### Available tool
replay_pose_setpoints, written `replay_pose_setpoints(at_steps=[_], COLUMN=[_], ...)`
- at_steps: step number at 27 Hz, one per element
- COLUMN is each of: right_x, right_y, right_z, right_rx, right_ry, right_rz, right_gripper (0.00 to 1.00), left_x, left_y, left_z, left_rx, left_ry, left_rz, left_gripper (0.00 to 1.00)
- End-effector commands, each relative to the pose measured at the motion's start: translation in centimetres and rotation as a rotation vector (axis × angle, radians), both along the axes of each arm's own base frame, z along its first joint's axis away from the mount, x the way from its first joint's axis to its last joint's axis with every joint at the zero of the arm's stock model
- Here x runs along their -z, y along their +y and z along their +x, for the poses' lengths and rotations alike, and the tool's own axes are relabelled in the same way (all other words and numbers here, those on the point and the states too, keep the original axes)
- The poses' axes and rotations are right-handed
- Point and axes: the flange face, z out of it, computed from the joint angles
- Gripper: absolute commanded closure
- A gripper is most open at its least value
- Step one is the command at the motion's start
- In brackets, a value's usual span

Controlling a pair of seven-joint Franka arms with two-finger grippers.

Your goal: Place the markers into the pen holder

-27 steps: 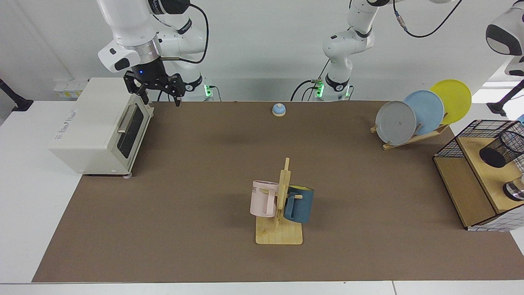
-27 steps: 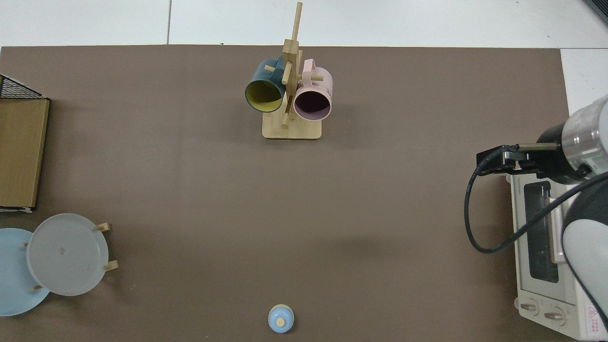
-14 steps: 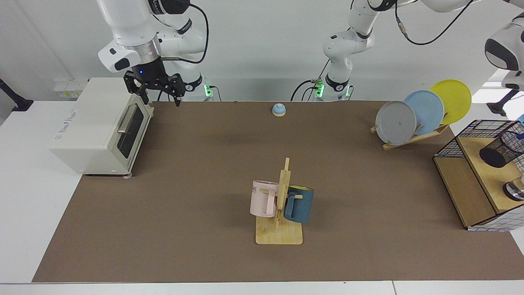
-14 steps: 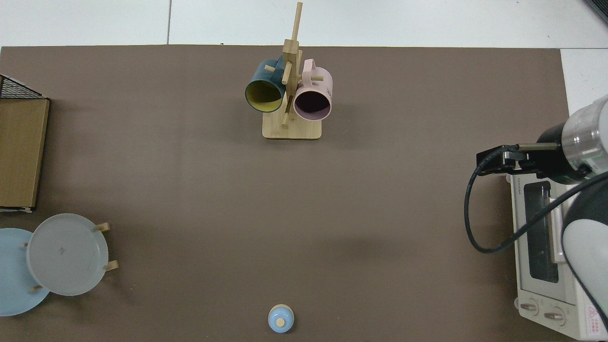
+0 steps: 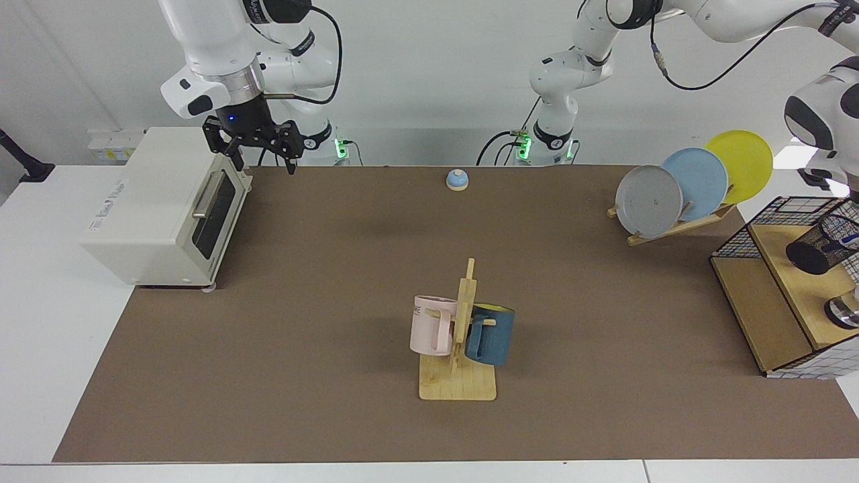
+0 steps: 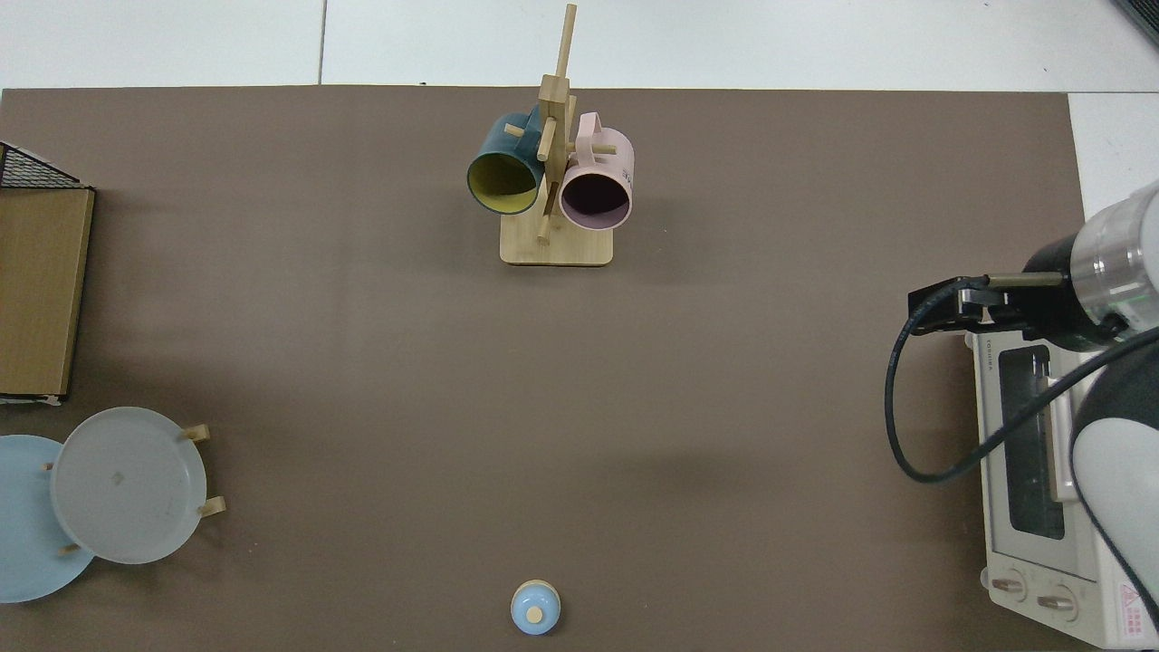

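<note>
At the far left of the facing view, the right gripper hangs above the near top corner of the toaster oven, with its fingers spread wide and nothing between them. This arm waits, well apart from anything the task concerns. A mug stand stands in the middle of the table, and a row of plates leans further along.

The pen holder is at the far right, on the upper wooden shelf of the wire rack, with its mouth turned up and away from the camera. A blue patch shows through its mesh. This may be the tail of a marker already inside, but I cannot tell for sure.

The left arm bends down right over that spot and is by far the nearer one. The left gripper is beyond the picture's edge, so its state cannot be told. Any drop must come straight down along the holder's long axis.
</note>
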Motion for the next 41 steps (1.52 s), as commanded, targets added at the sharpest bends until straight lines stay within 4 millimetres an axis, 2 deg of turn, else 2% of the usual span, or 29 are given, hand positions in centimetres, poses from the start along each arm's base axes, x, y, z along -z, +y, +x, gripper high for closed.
replay_pose_setpoints(at_steps=[1,10,30,38,41], right_x=[-0.4,-0.4,-0.4,-0.4,-0.4], right_y=[-0.2,-0.2,-0.2,-0.2,-0.2], right_z=[0.0,0.0,0.0,0.0,0.0], right_rx=[0.019,0.019,0.019,0.017,0.017], right_ry=[-0.015,-0.015,-0.015,-0.015,-0.015], right_rz=[0.003,0.003,0.003,0.003,0.003], right_gripper=[0.00,0.00,0.00,0.00,0.00], left_x=[1.3,2.9,3.5,3.5,3.4], left_y=[-0.1,-0.2,0.5,0.5,0.6], left_z=[-0.3,-0.6,-1.4,-1.4,-1.4], left_rx=[-0.016,-0.016,-0.042,-0.039,-0.039], left_ry=[-0.024,-0.011,0.002,0.005,0.004], left_rz=[-0.023,-0.047,-0.075,-0.075,-0.074], left_gripper=[1.00,1.00,1.00,0.80,0.79])
